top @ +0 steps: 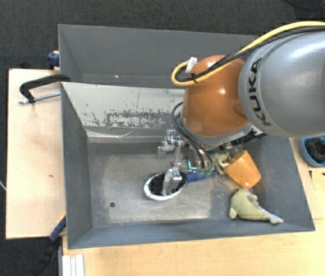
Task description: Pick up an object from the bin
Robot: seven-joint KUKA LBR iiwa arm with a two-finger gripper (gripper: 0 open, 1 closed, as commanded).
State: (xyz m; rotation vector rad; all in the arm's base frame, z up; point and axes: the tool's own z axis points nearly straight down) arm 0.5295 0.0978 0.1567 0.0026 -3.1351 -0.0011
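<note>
Near wall of bin (150, 227), right corner: pale yellow-green plush toy (251, 207), lying on its side, tail towards the right wall. Not involved.

Floor, centre front: round white-rimmed ring (153, 192) with a dark middle, lying flat, well apart from the plush. Gripper (172, 180) is right over it, tips down at the dark middle near the right part of the rim. Cannot tell whether the fingers are spread or closed; the tips merge with the dark centre.

Orientation: open face up, so its axis stands vertical. No true long axis in plan; it reads wider left to right, probably from the slanted view.

Just right of gripper: small blue piece (195, 176), kind unclear. Further right: orange cup (244, 169), tipped over.

Judgement on the step: a rim pinch looks best, one finger inside and one outside the wall. Descend straight, keep clear of the blue piece, close only once the tips are near the floor, lift vertically.
</note>
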